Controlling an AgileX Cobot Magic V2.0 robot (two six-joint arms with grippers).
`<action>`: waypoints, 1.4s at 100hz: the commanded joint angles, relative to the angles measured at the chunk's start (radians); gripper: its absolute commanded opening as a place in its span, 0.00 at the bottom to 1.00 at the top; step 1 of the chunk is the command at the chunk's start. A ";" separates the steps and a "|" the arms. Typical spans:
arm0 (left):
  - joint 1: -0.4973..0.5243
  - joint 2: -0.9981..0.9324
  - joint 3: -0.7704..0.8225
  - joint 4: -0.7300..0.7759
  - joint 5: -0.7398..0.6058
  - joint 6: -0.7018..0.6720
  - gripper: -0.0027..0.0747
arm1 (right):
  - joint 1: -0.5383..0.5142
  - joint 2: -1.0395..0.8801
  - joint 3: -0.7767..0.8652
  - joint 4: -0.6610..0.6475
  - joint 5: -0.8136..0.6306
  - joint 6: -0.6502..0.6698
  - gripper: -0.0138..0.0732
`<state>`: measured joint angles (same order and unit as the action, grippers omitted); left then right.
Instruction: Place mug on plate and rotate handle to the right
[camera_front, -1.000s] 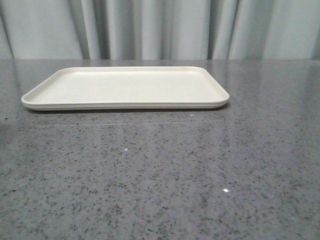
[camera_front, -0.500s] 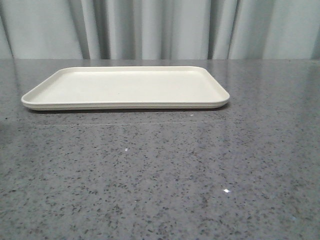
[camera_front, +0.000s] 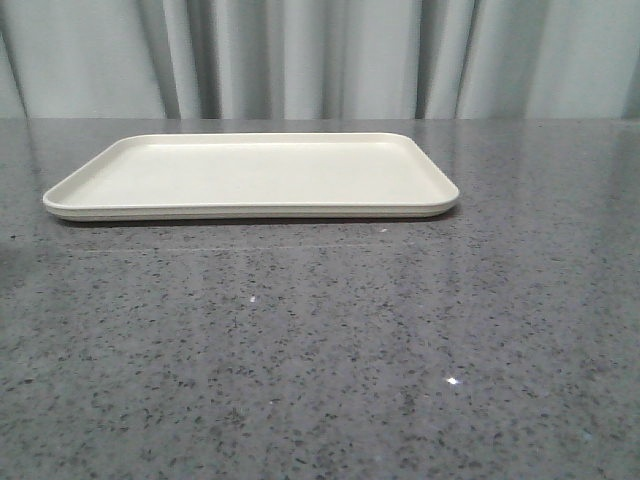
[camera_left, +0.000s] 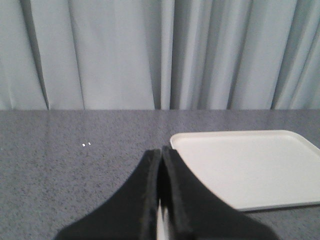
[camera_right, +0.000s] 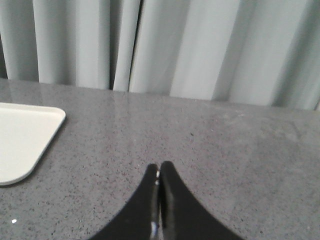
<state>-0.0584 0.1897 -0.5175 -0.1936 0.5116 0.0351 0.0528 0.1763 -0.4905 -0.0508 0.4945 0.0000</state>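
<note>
The cream plate (camera_front: 250, 175) lies flat toward the back of the grey speckled table, bare on top; it also shows in the left wrist view as the plate (camera_left: 250, 167) and at the edge of the right wrist view as the plate (camera_right: 22, 140). The mug and its handle are out of view in every frame. My left gripper (camera_left: 161, 150) is shut with nothing in it, its black fingers meeting just beside the plate's near corner. My right gripper (camera_right: 159, 165) is shut and empty too, over bare table well away from the plate. Neither gripper appears in the front view.
Grey speckled tabletop (camera_front: 320, 350) stretches in front of the plate. Pale pleated curtains (camera_front: 320, 55) hang behind the table's far edge.
</note>
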 joint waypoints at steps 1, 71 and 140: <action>0.003 0.093 -0.107 -0.038 0.033 -0.016 0.01 | 0.000 0.086 -0.128 0.001 0.046 0.000 0.08; 0.003 0.510 -0.441 -0.107 0.440 -0.018 0.01 | 0.000 0.359 -0.381 0.011 0.407 0.000 0.08; 0.003 0.512 -0.441 -0.109 0.458 -0.007 0.05 | 0.000 0.359 -0.381 0.011 0.408 0.000 0.37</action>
<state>-0.0584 0.6943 -0.9256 -0.2755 1.0275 0.0274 0.0528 0.5226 -0.8382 -0.0327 0.9608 0.0000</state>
